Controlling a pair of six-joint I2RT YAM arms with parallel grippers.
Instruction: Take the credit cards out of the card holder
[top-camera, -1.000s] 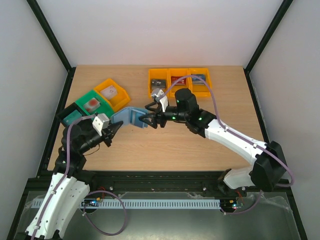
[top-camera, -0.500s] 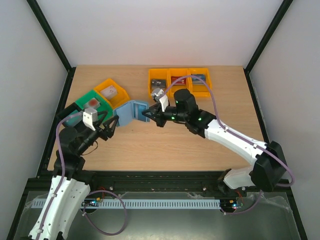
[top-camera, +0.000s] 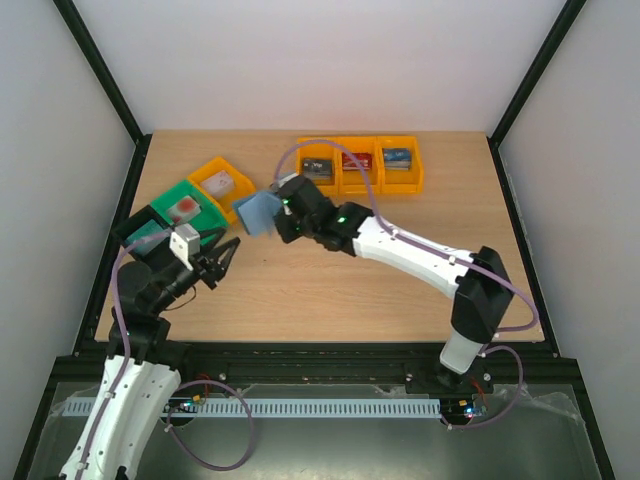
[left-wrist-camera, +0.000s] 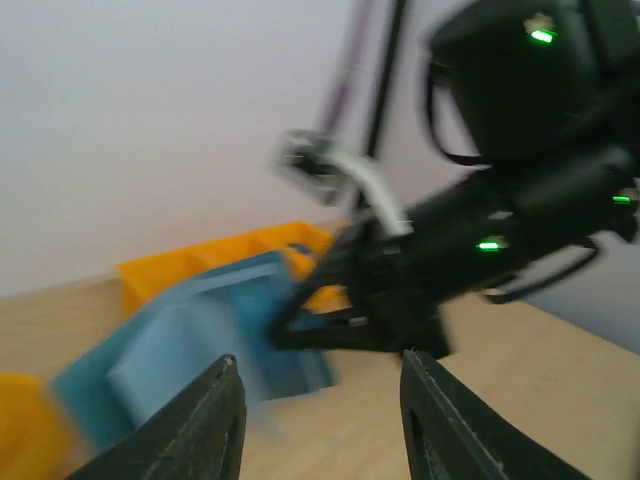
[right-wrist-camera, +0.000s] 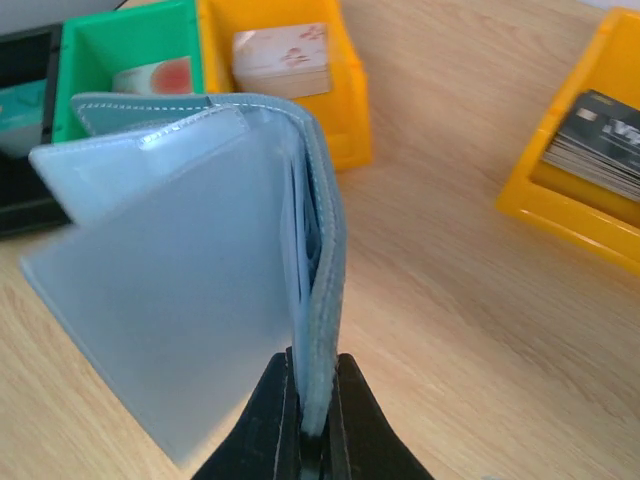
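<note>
Card holder (top-camera: 256, 212) hangs half open, upper centre-left, just beside the yellow bin (top-camera: 222, 183). Left gripper (top-camera: 218, 262), lower left: jaws apart, empty, aimed at it, probably to empty it. Right gripper (top-camera: 277, 215) is clamped on one cover's outer edge, presenting the open side leftward.

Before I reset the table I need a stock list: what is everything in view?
card holder: one, teal-blue, held by the right pincer near the left bins.
credit cards: count unclear; mixed colours; inside the bins.
orange bins: four; three along the far edge, one far left.
green bin: one, green, far left.
black bin: one, black, left edge.
table: one, light wood.
left pincer: one, black, open, near left.
right pincer: one, black, shut on the card holder.
</note>
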